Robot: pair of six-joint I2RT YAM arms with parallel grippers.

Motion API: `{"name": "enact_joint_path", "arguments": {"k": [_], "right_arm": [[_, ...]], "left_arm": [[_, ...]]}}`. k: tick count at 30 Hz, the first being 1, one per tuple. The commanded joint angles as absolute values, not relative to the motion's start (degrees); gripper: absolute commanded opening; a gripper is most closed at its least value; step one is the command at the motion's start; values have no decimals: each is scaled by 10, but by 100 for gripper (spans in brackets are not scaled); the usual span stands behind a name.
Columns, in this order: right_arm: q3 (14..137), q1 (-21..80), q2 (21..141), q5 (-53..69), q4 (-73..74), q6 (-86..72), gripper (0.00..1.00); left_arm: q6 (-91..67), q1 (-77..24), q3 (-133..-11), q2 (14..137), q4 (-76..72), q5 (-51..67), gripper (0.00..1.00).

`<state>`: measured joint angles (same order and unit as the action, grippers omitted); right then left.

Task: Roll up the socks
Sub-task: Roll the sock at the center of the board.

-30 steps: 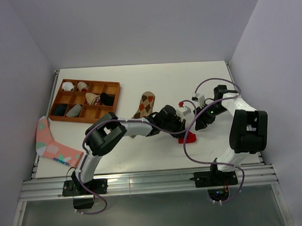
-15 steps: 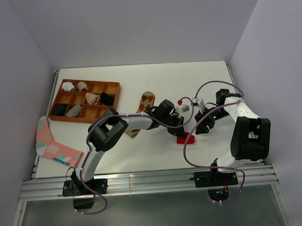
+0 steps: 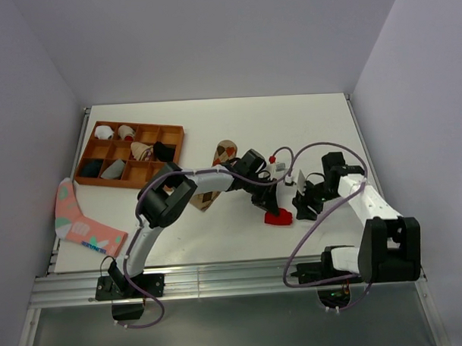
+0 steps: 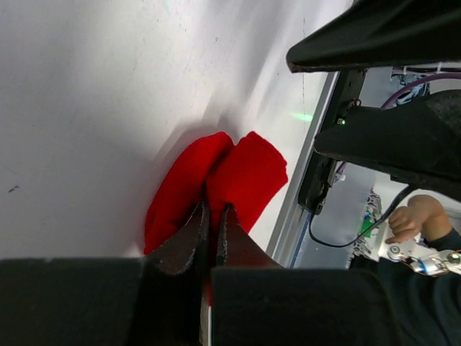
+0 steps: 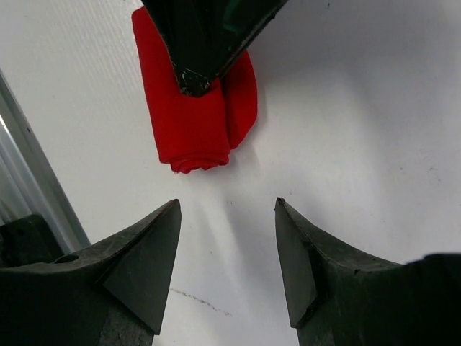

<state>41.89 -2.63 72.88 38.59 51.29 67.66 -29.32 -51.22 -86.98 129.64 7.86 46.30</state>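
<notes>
A wooden divided tray (image 3: 138,124) sat on the white counter (image 3: 290,125) at ten o'clock; a pink sock (image 3: 75,218) lay at its edge, around eight.

The red sock (image 5: 194,119) is bright red, with no pattern on the part that shows. The argyle sock (image 3: 224,153) is tan-brown with reddish diamonds. The pink sock (image 3: 81,220) has teal and white markings. The tray (image 3: 138,125) is orange-brown and the table (image 3: 218,234) is white. The left tool (image 4: 214,209) and the right tool (image 5: 227,205) are black. The cables (image 3: 321,145) are purple.
</notes>
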Motion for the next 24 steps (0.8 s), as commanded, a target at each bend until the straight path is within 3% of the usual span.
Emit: {"name": "enact_joint_path", "arguments": {"k": [1, 24], "right_arm": [[398, -10, 680, 379, 471, 697, 63], [325, 153, 604, 314, 403, 667, 66]], "left_arm": [[-270, -519, -845, 1368, 233, 396, 0], [-283, -505, -889, 1420, 257, 413, 0]]}}
